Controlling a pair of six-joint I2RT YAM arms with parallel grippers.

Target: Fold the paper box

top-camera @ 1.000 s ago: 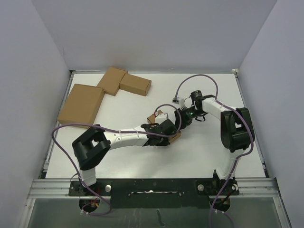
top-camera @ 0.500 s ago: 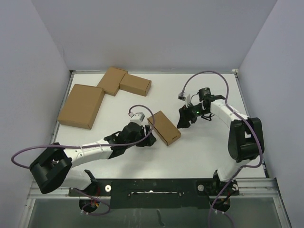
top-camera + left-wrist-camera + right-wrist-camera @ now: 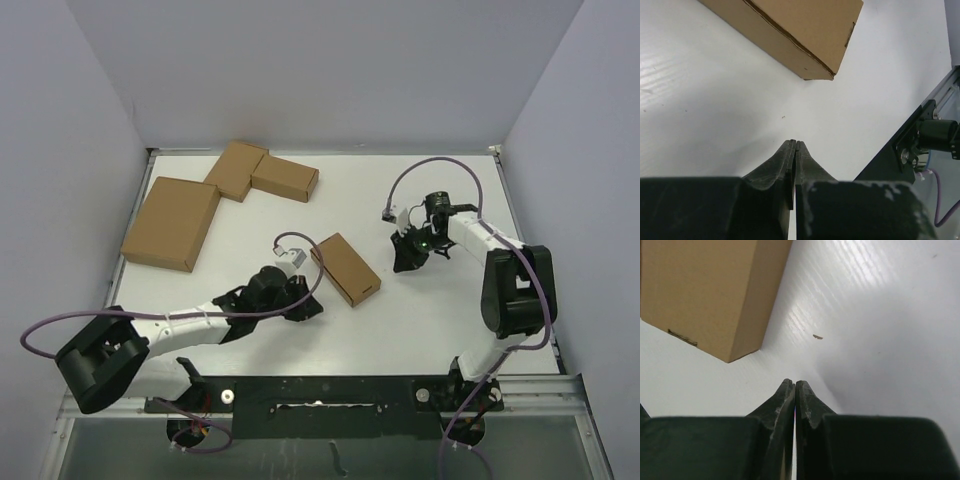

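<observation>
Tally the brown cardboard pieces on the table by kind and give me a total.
paper box, folded shut, mid-table: 1
large flat carton, far left: 1
small cartons, touching at a corner, far edge: 2
Total: 4
</observation>
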